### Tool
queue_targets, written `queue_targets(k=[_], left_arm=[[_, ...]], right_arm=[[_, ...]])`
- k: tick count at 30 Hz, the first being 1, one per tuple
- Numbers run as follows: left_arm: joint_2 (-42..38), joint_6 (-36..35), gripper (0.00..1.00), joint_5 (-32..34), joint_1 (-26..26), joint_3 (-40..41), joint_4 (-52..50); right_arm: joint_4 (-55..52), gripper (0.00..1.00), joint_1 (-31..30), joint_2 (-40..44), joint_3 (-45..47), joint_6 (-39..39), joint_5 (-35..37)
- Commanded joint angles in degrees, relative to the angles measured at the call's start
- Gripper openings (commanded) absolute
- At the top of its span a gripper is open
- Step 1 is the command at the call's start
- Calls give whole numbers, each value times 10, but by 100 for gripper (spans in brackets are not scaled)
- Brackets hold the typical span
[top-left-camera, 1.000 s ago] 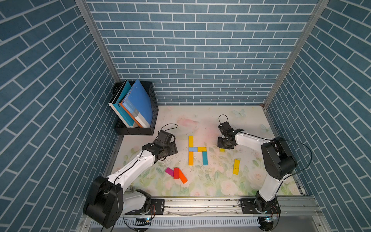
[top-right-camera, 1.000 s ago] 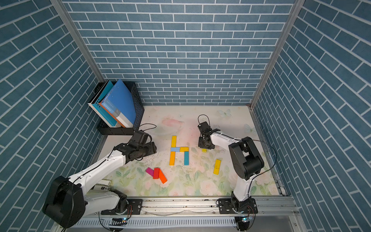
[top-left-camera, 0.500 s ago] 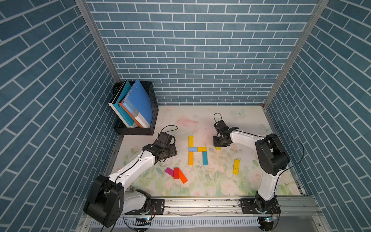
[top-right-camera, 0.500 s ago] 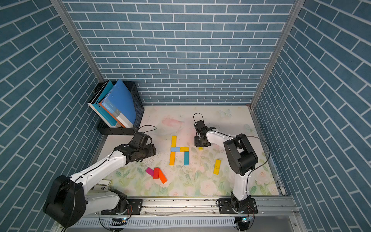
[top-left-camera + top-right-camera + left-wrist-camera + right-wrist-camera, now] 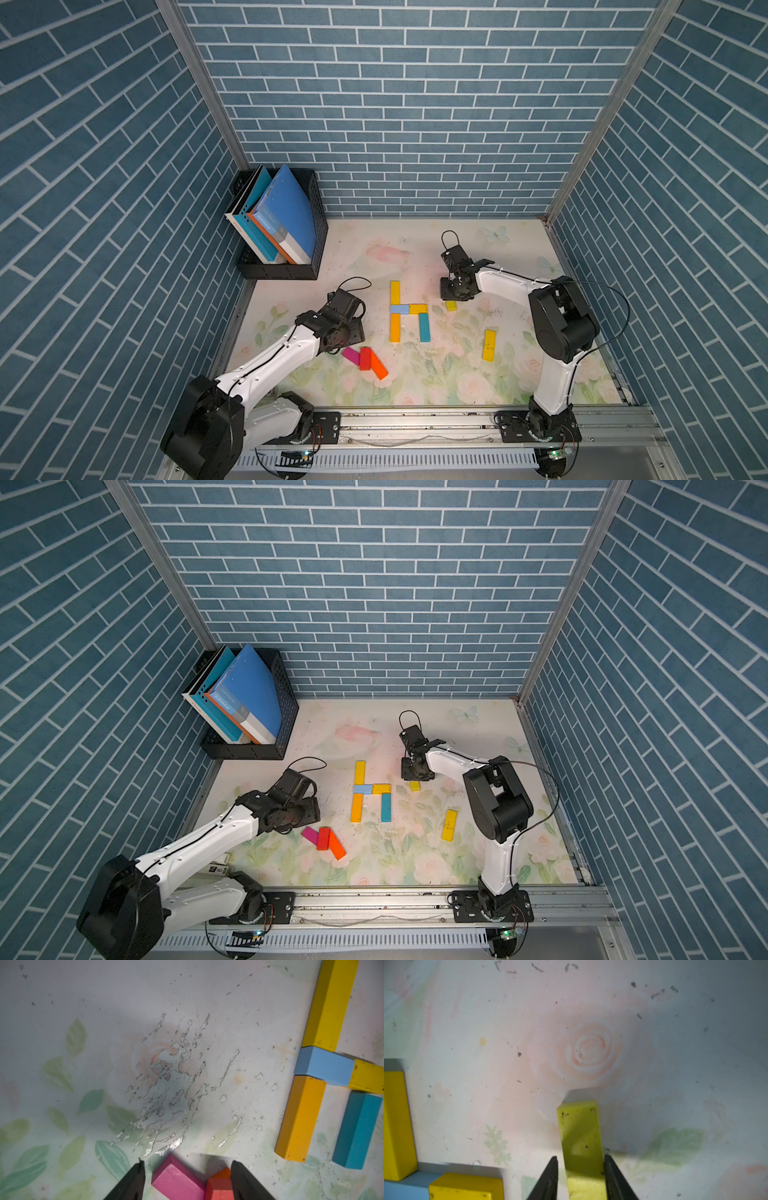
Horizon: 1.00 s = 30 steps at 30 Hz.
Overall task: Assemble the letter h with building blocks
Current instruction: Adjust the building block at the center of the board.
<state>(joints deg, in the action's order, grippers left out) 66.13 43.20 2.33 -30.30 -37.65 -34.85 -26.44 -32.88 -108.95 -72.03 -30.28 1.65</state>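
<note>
Five building blocks lie joined at mid-mat: a yellow one (image 5: pixel 395 292), light blue (image 5: pixel 399 309), short yellow (image 5: pixel 418 308), orange-yellow (image 5: pixel 395 327) and teal (image 5: pixel 424 327). My right gripper (image 5: pixel 580 1159) is open around a yellow-green block (image 5: pixel 579 1126) that lies on the mat just right of them (image 5: pixel 451 305). One finger touches it and a small gap shows at the other. My left gripper (image 5: pixel 187 1164) is open over the ends of a magenta block (image 5: pixel 176 1180) and a red block (image 5: pixel 218 1188). An orange block (image 5: pixel 378 364) lies against the red one.
A loose yellow block (image 5: pixel 489 345) lies on the right part of the floral mat. A black crate (image 5: pixel 286 270) with blue books stands at the back left. Brick-pattern walls close three sides and a metal rail (image 5: pixel 415 419) runs along the front.
My right gripper has shifted a little left toward the joined blocks, and the yellow-green block has moved left with it. The left arm has moved down and toward the magenta and red blocks.
</note>
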Motion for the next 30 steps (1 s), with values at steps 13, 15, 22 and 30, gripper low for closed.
queue_targets(k=[13,15,22,30], left_arm=[[-10,11,71,-11,-3,4,-9],[-10,12,70,-15,-3,6,-6],[-10,11,72,-23,-5,14,-2],[-10,43,74,-31,-69,34,-13]], right_arm=[[-28,28,-26,-54,-40,-70,24],[-33,28,-26,-60,-51,-66,34],[-37,29,-26,-69,-57,-45,38],[-33,64,-27,-36,-66,-30,27]])
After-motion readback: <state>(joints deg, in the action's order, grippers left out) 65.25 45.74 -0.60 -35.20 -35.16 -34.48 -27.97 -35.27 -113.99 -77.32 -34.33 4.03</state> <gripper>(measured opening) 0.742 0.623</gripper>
